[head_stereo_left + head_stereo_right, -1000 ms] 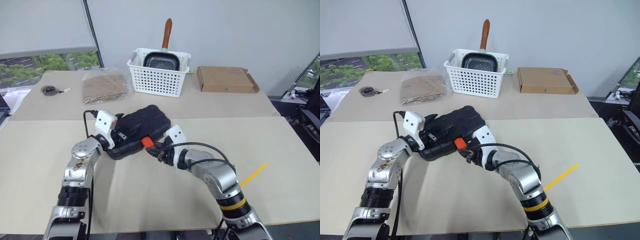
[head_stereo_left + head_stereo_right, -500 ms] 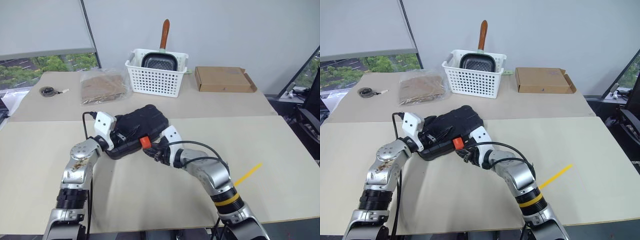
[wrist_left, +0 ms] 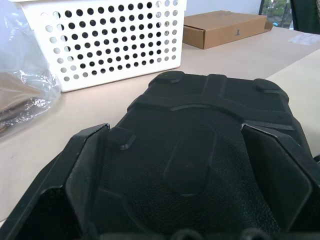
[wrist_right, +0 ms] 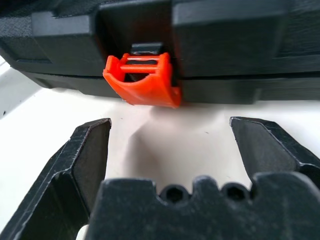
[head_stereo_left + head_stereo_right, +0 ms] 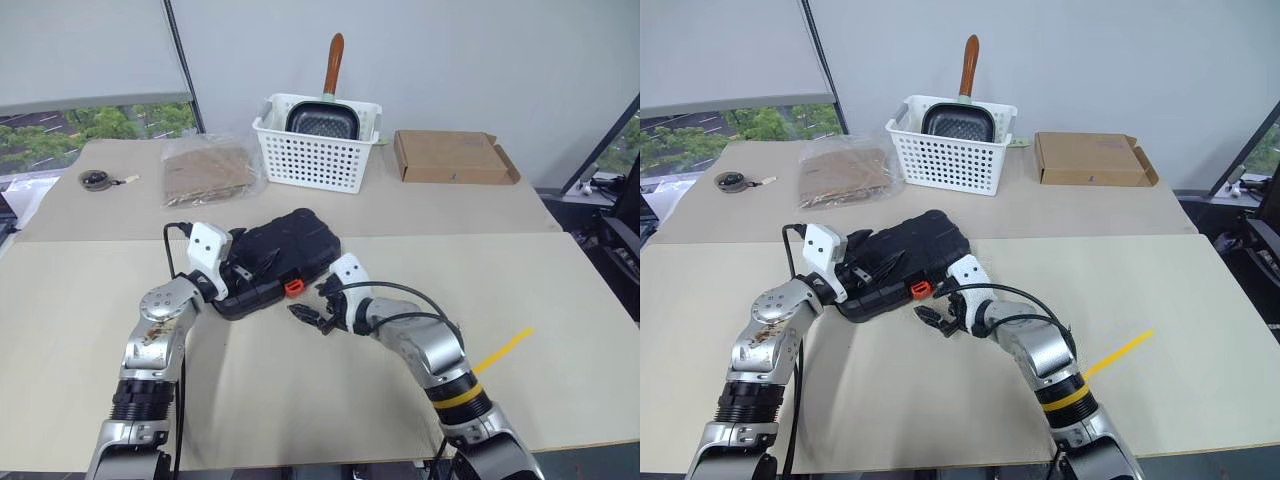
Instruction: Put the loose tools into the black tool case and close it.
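Two black fingers of my right gripper (image 4: pixel 170 145) stand wide apart with nothing between them, hovering just in front of the orange latch (image 4: pixel 142 80) on the black moulded plastic tool case (image 5: pixel 278 256). The latch sits on the case's front edge, apart from my fingertips, with bare pale worktop (image 5: pixel 330 390) showing in the gap.

My left fingers (image 3: pixel 95 165) are also spread wide, one on each side of the case's lid, at the near left end of the case; I cannot tell whether they press on it. The lid is down on the base and the case lies flat on the beige worktop, near its middle seam.

Farther out, behind the case, a white perforated plastic basket (image 5: pixel 318 150) holds a dark square pan with a brown handle (image 5: pixel 333 62) sticking up. Beside the basket on the left lies a clear plastic bag of brown material (image 5: pixel 205 172); on the right, a flat brown cardboard box (image 5: pixel 452 158). A small dark round object (image 5: pixel 95 180) lies near the far left edge. A yellow strip (image 5: pixel 503 350) lies on the worktop to my right.
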### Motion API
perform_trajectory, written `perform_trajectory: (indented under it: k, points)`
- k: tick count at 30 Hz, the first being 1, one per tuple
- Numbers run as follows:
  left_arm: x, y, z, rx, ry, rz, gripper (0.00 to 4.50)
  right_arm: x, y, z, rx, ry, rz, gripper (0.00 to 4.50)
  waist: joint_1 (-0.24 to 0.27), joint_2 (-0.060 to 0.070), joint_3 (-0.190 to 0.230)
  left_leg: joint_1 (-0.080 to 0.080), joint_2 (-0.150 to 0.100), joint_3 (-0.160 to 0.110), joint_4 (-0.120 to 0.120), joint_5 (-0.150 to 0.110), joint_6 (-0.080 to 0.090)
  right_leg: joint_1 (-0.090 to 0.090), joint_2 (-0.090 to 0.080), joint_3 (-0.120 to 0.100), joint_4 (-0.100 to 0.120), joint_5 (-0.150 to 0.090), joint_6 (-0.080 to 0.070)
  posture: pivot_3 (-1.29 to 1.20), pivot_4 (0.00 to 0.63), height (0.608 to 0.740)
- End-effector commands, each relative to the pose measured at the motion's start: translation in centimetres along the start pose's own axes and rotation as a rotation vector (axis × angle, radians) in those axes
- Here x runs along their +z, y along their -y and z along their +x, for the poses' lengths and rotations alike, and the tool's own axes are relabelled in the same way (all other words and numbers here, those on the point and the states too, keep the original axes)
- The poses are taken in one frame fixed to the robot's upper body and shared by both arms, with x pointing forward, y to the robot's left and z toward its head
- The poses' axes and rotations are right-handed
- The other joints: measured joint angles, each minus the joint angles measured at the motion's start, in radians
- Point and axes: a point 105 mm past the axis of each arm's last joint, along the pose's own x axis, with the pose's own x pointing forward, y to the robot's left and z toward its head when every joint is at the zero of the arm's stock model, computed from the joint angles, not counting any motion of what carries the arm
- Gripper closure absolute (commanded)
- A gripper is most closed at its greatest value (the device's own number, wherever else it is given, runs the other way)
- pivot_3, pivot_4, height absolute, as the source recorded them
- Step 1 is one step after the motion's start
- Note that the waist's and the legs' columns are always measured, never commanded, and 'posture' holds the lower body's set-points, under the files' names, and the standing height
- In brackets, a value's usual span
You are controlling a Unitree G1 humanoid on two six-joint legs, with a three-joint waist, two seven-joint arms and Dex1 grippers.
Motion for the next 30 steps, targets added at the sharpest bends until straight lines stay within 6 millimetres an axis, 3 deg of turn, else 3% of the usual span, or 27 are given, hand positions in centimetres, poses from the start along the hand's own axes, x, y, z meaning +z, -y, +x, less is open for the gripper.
perform_trajectory:
  k: [1, 11, 12, 30]
  points:
    - [-1.7, 0.1, -0.3, 0.009, -0.057, -0.035, 0.00, 1.3, -0.6, -0.4, 0.027, 0.043, -0.006, 0.78, 0.000, 0.000, 0.000, 0.000, 0.000, 0.000, 0.000, 0.000, 0.000, 0.000, 0.000, 0.000, 0.000, 0.000, 0.000, 0.00, 0.150, 0.700]
    - [-2.0, -0.2, -0.3, 0.013, -0.063, -0.035, 0.00, 3.3, -1.8, 0.3, 0.058, 0.096, 0.003, 4.26, 0.001, 0.000, 0.000, 0.000, 0.000, 0.000, 0.000, 0.000, 0.000, 0.000, 0.000, 0.000, 0.000, 0.000, 0.000, 0.00, 0.150, 0.700]
    - [-2.1, -0.2, -0.4, 0.012, -0.065, -0.035, 0.00, 3.7, -1.9, 0.3, 0.058, 0.110, 0.005, 4.41, 0.000, 0.000, 0.000, 0.000, 0.000, 0.000, 0.000, 0.000, 0.000, 0.000, 0.000, 0.000, 0.000, 0.000, 0.000, 0.00, 0.150, 0.700]
    - [-3.1, 0.3, -0.7, -0.003, -0.094, -0.041, 0.00, 7.0, -2.4, 0.3, 0.099, 0.242, 0.073, 4.41, -0.013, 0.001, 0.000, 0.000, 0.001, 0.001, -0.001, 0.000, -0.001, -0.003, 0.001, 0.001, 0.002, 0.000, 0.000, 0.00, 0.150, 0.700]
